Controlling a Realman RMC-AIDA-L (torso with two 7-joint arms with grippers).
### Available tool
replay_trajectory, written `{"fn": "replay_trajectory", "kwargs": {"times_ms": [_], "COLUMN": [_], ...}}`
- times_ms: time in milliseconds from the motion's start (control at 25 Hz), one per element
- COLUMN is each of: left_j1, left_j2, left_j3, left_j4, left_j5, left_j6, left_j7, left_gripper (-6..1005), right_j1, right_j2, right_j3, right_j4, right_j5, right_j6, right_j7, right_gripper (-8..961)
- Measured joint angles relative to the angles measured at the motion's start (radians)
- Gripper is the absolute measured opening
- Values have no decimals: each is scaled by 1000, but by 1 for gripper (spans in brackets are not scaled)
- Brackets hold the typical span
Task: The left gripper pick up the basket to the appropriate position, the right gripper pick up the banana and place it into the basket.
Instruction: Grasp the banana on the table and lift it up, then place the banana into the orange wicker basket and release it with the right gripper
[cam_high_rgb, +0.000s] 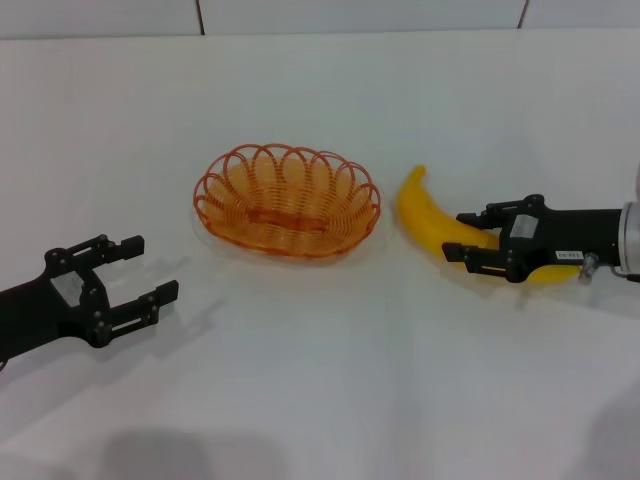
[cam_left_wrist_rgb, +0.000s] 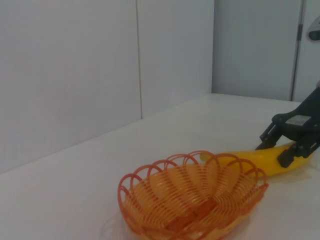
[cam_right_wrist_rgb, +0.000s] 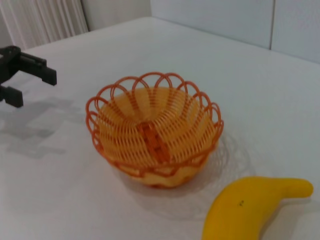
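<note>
The orange wire basket (cam_high_rgb: 240, 205) stands empty on the white table, in the middle; it also shows in the left wrist view (cam_left_wrist_rgb: 165, 200) and the right wrist view (cam_right_wrist_rgb: 125, 125). The yellow banana (cam_high_rgb: 418, 205) lies on the table just right of the basket. My right gripper (cam_high_rgb: 455, 235) reaches in from the right, its two fingers closing on the banana's middle, one on each side; the left wrist view shows this gripper (cam_left_wrist_rgb: 274, 152) astride the banana (cam_left_wrist_rgb: 255, 159). My left gripper (cam_high_rgb: 157, 266) is open and empty, well left of and nearer than the basket.
The white table (cam_high_rgb: 320, 400) stretches wide around the objects. Its far edge meets a pale panelled wall (cam_high_rgb: 350, 15). The left gripper (cam_right_wrist_rgb: 30, 87) shows far off in the right wrist view, beyond the basket.
</note>
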Motion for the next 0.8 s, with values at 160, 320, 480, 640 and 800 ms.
{"fn": "replay_trajectory", "kwargs": {"times_ms": [160,320,480,640,800], "left_j1": [1,0,-1,-4,-8], "left_j2": [1,1,1,1,0], "left_j3": [0,0,0,0,0], "left_j4": [0,0,0,0,0], "left_j5": [0,1,2,2,1], "left_j6": [0,0,0,0,-9], "left_j7": [0,0,1,1,1], "left_gripper": [730,730,730,729,729], "right_j1": [1,1,1,15,64], "right_j2": [0,1,1,17,63], "right_j3": [21,94,167,160,107], "right_j4": [-19,-34,-38,-37,-35], "right_j5": [8,10,77,172,179], "right_j6": [-18,-21,-49,-122,-144], "right_j7": [3,9,5,-39,-129], "right_gripper": [475,487,500,512,525]}}
